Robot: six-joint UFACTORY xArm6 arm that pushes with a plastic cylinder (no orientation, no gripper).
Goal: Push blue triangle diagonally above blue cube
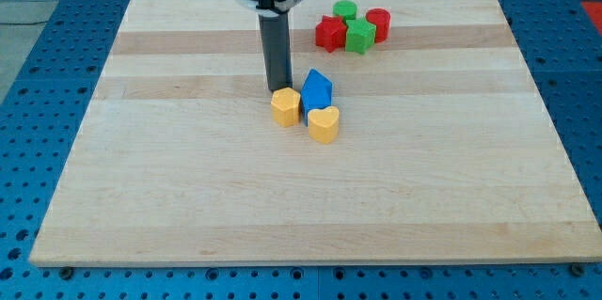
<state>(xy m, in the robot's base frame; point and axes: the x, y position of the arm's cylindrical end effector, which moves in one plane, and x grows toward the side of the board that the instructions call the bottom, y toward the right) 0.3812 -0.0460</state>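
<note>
My tip (279, 89) rests on the wooden board (188, 197) near its middle. It is just above the yellow hexagon (286, 106) and just left of the blue blocks. A blue piece with a pointed top, seemingly the blue triangle (318, 80), sits right of the tip. A blue piece directly below it looks like the blue cube (315, 100). The two touch, and I cannot tell exactly where one ends and the other begins. A yellow heart (324, 123) lies against the bottom of the blue pieces.
At the view's top, right of the arm, a cluster stands together: a red star (329, 33), a green block (359, 36), a green cylinder (345, 10) and a red cylinder (378, 23). The arm's body hangs over the board's top edge.
</note>
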